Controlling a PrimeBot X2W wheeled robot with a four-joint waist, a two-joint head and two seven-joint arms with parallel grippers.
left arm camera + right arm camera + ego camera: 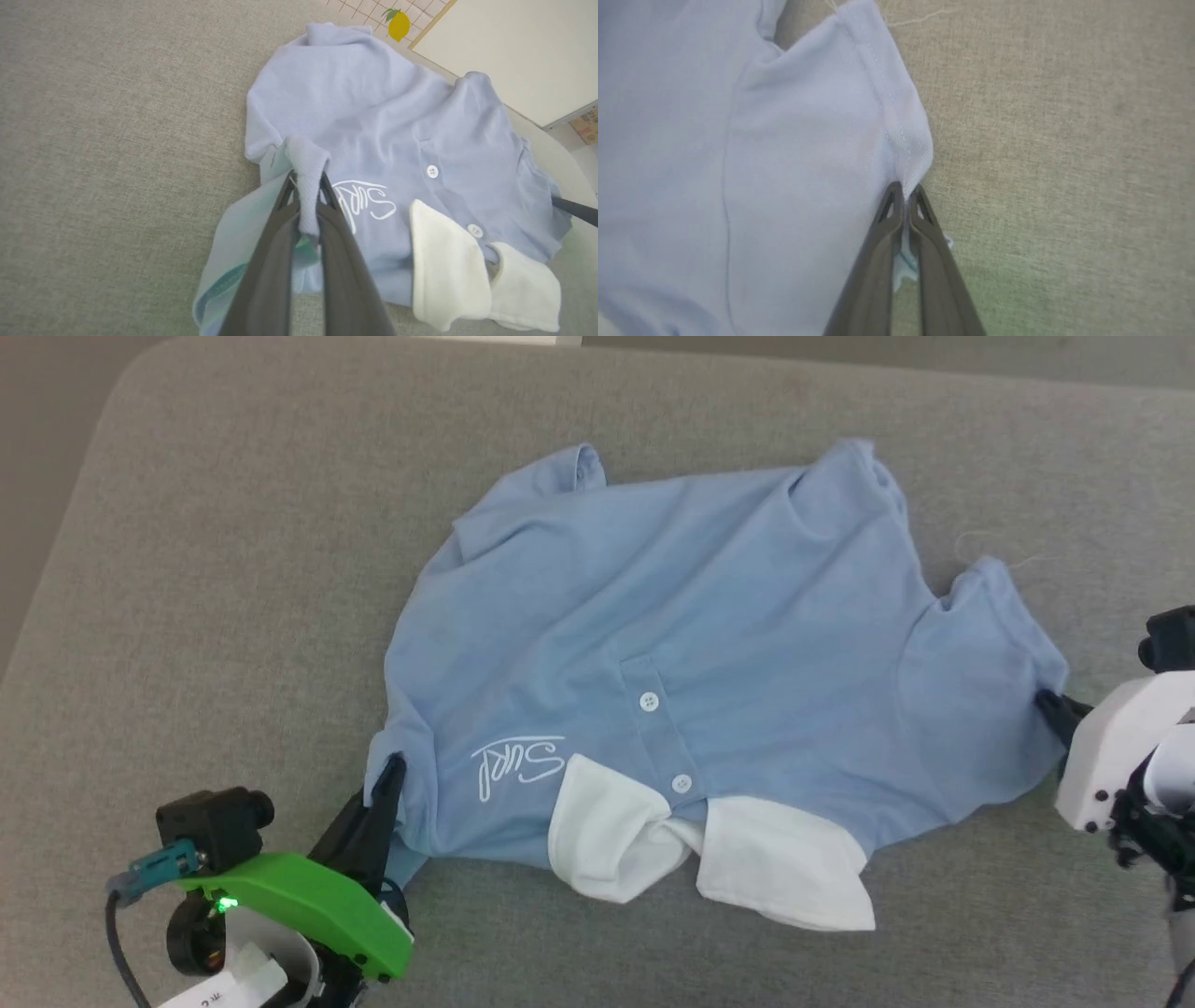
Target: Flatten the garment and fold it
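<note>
The garment [709, 653] is a light blue polo shirt lying front-up and rumpled on a grey cushion, its white collar [709, 849] toward me and a white script logo [518, 765] beside the buttons. My left gripper [390, 775] is shut on a fold of its near-left sleeve; the left wrist view shows blue cloth [306, 186] pinched between the dark fingers of that left gripper [306, 179]. At the right, my right gripper [1050, 702] is shut on the edge of the other sleeve, and the right wrist view shows the sleeve hem [906, 154] caught at the tips of the right gripper [903, 189].
The grey cushion [233, 569] spreads wide around the shirt, its rounded edge at the far left. A loose thread [990, 546] lies beside the right sleeve. In the left wrist view a pale wall and a checked sheet with a lemon picture [398, 23] lie beyond the cushion.
</note>
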